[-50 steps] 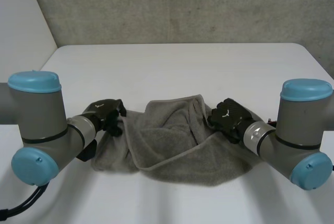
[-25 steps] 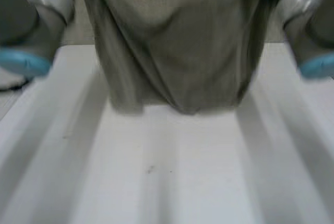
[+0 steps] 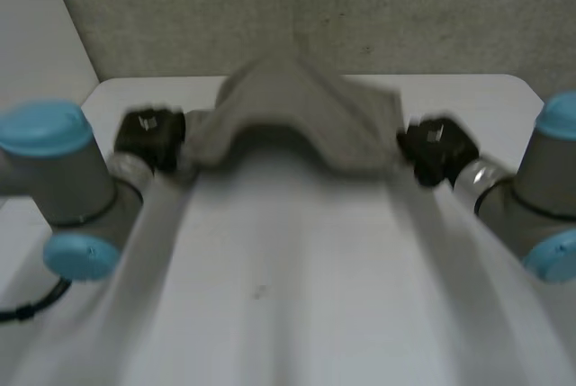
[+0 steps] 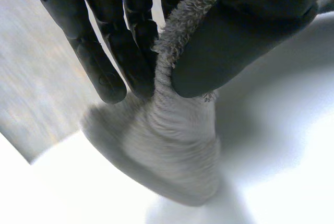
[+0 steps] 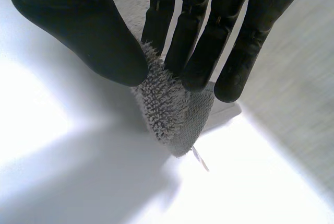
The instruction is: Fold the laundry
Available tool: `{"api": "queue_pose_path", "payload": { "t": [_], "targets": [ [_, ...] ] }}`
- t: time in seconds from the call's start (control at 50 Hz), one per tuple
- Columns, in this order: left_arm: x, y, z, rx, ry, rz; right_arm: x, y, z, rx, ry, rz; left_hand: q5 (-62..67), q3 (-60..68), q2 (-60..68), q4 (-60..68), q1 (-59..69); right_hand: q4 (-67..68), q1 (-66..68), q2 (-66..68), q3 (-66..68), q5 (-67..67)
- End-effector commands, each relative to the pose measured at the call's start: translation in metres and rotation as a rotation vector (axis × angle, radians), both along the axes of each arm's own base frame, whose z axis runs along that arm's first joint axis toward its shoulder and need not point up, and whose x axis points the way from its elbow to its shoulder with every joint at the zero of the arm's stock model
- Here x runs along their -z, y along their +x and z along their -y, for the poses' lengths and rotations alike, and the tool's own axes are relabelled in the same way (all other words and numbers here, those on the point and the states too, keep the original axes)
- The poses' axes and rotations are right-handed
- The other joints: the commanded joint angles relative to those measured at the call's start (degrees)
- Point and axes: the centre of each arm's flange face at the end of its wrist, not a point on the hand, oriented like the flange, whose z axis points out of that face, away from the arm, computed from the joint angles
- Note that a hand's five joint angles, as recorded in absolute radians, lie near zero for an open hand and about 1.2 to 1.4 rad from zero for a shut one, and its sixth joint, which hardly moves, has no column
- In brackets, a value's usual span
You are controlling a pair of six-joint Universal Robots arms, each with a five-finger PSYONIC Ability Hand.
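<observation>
A grey terry towel (image 3: pixel 297 114) hangs stretched between my two hands above the far half of the white table (image 3: pixel 288 296). My left hand (image 3: pixel 151 134) grips its left end. In the left wrist view the thumb (image 4: pixel 245 31) pinches the towel's corner (image 4: pixel 177 130) against the fingers (image 4: pixel 112 51). My right hand (image 3: pixel 437 147) grips the right end. In the right wrist view its thumb (image 5: pixel 78 31) and fingers (image 5: pixel 209 36) pinch the other corner (image 5: pixel 172 109). The towel's middle arches upward between the hands.
A rough grey wall (image 3: pixel 315 8) stands behind the table's far edge. Both grey arms with light-blue caps (image 3: pixel 40 125) flank the near half of the table.
A second ago the towel lay crumpled near the front with the hands at its sides. Both hands closed on its corners, lifted it high, and now carry it over the far half.
</observation>
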Motion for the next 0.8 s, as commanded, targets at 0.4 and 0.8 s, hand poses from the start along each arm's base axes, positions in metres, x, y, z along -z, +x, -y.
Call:
{"api": "queue_pose_path", "payload": {
  "t": [0.4,0.8],
  "targets": [
    [0.005,0.024,-0.070,0.030,0.060,0.164,-0.004,-0.049,-0.030,0.099,0.176,-0.084,11.0,10.4,10.3,10.3,12.6,11.7,25.4,12.6,12.2,13.9],
    [-0.030,0.034,-0.131,0.139,0.282,0.390,-0.042,-0.064,-0.092,-0.103,0.287,-0.514,11.0,10.4,10.3,10.3,12.6,11.7,25.4,12.6,12.2,13.9]
  ]
}}
